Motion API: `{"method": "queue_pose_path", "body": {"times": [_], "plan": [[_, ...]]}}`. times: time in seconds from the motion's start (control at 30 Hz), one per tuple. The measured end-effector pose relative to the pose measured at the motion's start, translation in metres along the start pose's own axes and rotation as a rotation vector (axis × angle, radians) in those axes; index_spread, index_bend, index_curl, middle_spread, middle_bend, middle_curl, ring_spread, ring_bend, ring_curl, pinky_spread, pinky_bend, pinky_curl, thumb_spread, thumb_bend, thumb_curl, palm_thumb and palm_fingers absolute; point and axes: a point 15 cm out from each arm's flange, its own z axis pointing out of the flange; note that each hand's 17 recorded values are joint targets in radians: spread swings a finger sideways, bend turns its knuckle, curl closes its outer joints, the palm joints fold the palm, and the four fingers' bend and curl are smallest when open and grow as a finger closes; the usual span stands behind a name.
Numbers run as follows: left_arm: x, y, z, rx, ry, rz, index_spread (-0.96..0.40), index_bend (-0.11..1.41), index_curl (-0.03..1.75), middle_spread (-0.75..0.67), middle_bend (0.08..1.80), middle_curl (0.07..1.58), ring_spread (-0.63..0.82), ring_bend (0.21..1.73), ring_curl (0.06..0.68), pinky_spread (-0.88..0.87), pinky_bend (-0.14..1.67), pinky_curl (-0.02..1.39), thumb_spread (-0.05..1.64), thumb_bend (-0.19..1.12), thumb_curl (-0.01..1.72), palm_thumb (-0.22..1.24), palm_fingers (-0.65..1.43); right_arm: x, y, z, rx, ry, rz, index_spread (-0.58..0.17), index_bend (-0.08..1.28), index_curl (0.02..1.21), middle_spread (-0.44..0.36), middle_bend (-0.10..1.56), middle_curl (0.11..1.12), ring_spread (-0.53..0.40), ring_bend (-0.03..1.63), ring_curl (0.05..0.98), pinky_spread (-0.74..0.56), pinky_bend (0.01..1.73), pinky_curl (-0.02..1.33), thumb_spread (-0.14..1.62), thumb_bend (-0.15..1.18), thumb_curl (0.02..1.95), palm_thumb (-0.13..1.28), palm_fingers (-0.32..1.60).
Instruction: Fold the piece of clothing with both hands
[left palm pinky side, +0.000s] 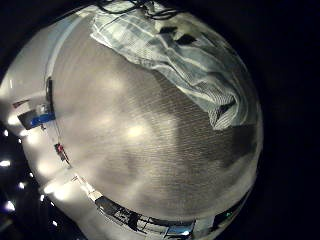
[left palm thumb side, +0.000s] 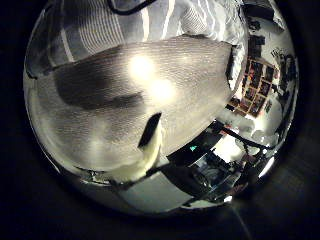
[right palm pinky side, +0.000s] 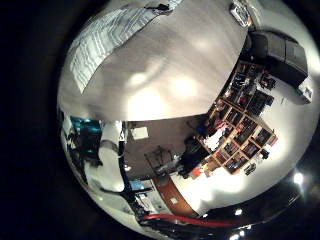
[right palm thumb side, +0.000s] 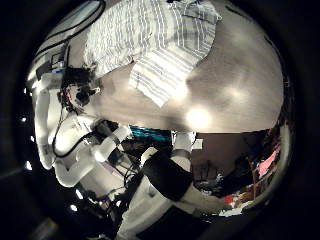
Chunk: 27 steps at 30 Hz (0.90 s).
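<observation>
A striped piece of clothing (right palm thumb side: 155, 45) lies crumpled on the table (right palm thumb side: 235, 90), with one part spread flat toward the table's middle. The left little finger side palm view shows the clothing (left palm pinky side: 185, 60) near the table's (left palm pinky side: 140, 140) far edge. It also shows at the rim of the left thumb side view (left palm thumb side: 150, 20) and small in the right little finger side view (right palm pinky side: 100, 45). Both palms are well above the table and apart from the cloth. One finger (left palm thumb side: 150, 138) of my left hand sticks out and holds nothing. My right hand (right palm thumb side: 172, 172) shows relaxed, with nothing in it.
A robot arm (right palm thumb side: 55, 115) stands beside the table near the clothing. Shelves full of small items (right palm pinky side: 235, 130) line the room beyond the table's edge, and they show again (left palm thumb side: 255, 80) from the left palm. Wide bare tabletop (right palm pinky side: 170, 75) lies beside the clothing.
</observation>
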Motion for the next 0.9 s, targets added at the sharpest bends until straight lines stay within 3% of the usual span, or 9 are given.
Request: {"method": "queue_pose_path", "body": {"times": [0.07, 0.17, 0.2, 0.3, 0.53, 0.9], "plan": [[-0.001, 0.001, 0.000, -0.008, -0.014, -0.002, -0.16, 0.32, 0.43, -0.11, 0.61, 0.45, 0.02, 0.66, 0.186, 0.14, 0.16, 0.27, 0.96, -0.01, 0.32, 0.29, 0.69, 0.000, 0.000, 0.000, -0.001, 0.000, -0.001, -0.393, 0.17, 0.29, -0.024, 0.22, 0.37, 0.083, 0.50, 0.220, 0.33, 0.52, 0.22, 1.27, -0.01, 0.25, 0.31, 0.23], [-0.001, 0.004, -0.003, -0.014, -0.028, -0.003, -0.25, 0.36, 0.47, -0.23, 0.76, 0.53, -0.21, 0.77, 0.229, -0.06, 0.22, 0.28, 0.97, -0.02, 0.33, 0.33, 0.92, 0.000, -0.001, 0.001, -0.003, 0.000, -0.005, -0.395, 0.17, 0.29, -0.026, 0.22, 0.37, 0.083, 0.49, 0.220, 0.33, 0.51, 0.22, 1.28, -0.01, 0.25, 0.31, 0.24], [-0.002, 0.006, -0.006, -0.016, -0.032, -0.003, -0.28, 0.39, 0.50, -0.26, 0.80, 0.56, -0.28, 0.85, 0.264, -0.14, 0.26, 0.29, 0.98, -0.01, 0.33, 0.36, 1.05, 0.000, -0.001, 0.001, -0.003, 0.000, -0.005, -0.395, 0.17, 0.29, -0.026, 0.22, 0.37, 0.078, 0.49, 0.220, 0.33, 0.51, 0.22, 1.28, -0.01, 0.25, 0.31, 0.24], [-0.002, 0.012, -0.011, -0.021, -0.040, -0.002, -0.37, 0.42, 0.56, -0.34, 0.85, 0.63, -0.39, 1.00, 0.346, -0.33, 0.43, 0.36, 0.99, 0.00, 0.34, 0.44, 1.17, 0.000, -0.001, 0.001, -0.003, 0.000, -0.006, -0.395, 0.17, 0.29, -0.026, 0.22, 0.37, 0.075, 0.49, 0.221, 0.33, 0.51, 0.22, 1.28, -0.01, 0.25, 0.31, 0.24], [0.000, 0.021, -0.031, 0.006, -0.054, 0.010, -0.52, 0.58, 0.73, -0.44, 0.97, 0.75, -0.46, 1.21, 0.460, -0.57, 0.82, 0.53, 1.04, 0.03, 0.40, 0.66, 1.20, 0.000, -0.005, 0.003, -0.003, 0.000, -0.011, -0.397, 0.16, 0.29, -0.030, 0.22, 0.37, 0.064, 0.49, 0.226, 0.33, 0.49, 0.22, 1.28, -0.01, 0.25, 0.32, 0.26], [0.012, 0.038, -0.050, -0.003, -0.060, 0.024, -0.63, 0.67, 0.94, -0.48, 1.07, 0.86, -0.44, 1.33, 0.524, -0.63, 0.99, 0.65, 1.05, -0.02, 0.45, 0.73, 1.08, -0.012, -0.036, 0.078, -0.078, 0.001, -0.099, -0.355, 0.14, 0.26, -0.055, 0.27, 0.39, -0.031, 0.58, 0.255, 0.24, 0.50, 0.23, 1.16, -0.02, 0.31, 0.44, 0.24]]}}
